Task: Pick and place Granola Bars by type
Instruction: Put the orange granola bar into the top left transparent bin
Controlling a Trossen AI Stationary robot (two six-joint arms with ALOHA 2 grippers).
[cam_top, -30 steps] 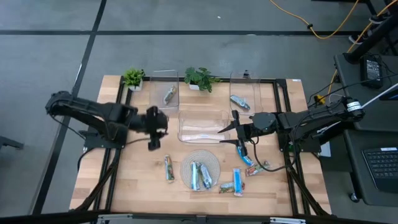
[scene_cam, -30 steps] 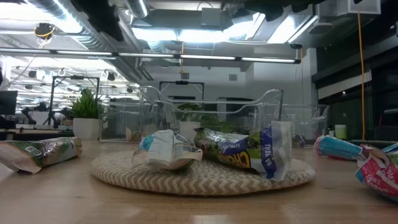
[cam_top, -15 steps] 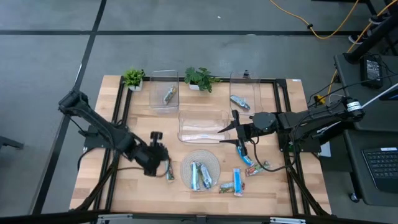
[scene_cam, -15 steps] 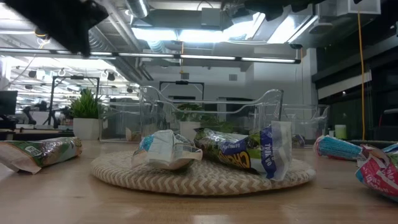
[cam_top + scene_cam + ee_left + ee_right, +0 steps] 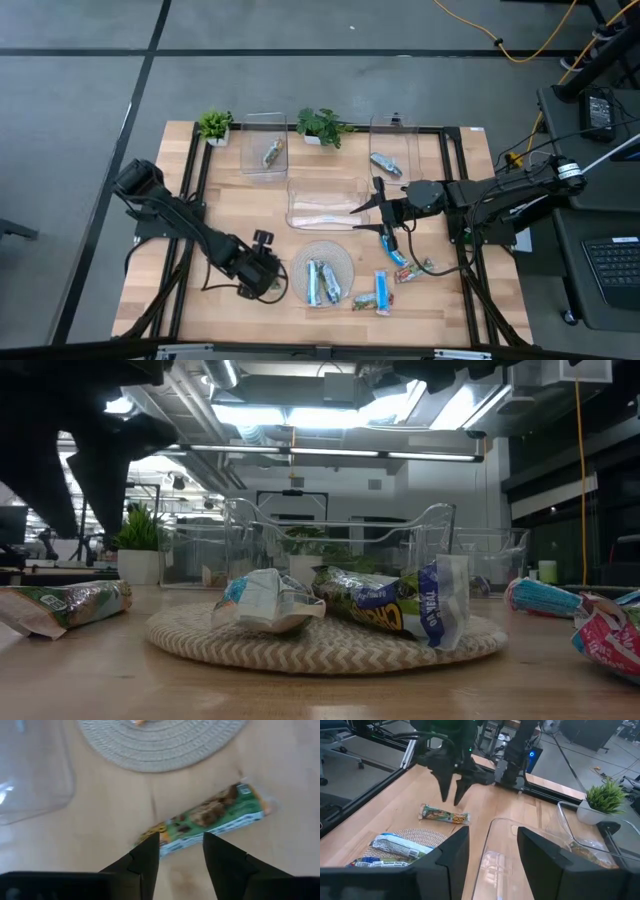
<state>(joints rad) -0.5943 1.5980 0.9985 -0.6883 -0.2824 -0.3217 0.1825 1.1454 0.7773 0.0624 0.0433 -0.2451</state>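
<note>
Granola Bars: a green-wrapped bar (image 5: 207, 820) is lying flat on the table (image 5: 215, 215), just beside the round woven mat (image 5: 300, 258); 2 bars (image 5: 330, 603) are resting on that mat.
Left claw (image 5: 181, 851): is hanging low over the green bar, fingers spread apart, straddling one end, gripping nothing.
Right claw (image 5: 378, 212): is waiting spread wide beside the middle clear bin (image 5: 325, 203), holding nothing.
Back bins: 1 bar (image 5: 272, 153) is sitting in the left one, 1 bar (image 5: 387, 165) in the right.

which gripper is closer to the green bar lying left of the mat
Left. The left gripper hangs right over the green bar, jaws open. The right gripper waits beyond the mat, beside the middle bin.
</note>
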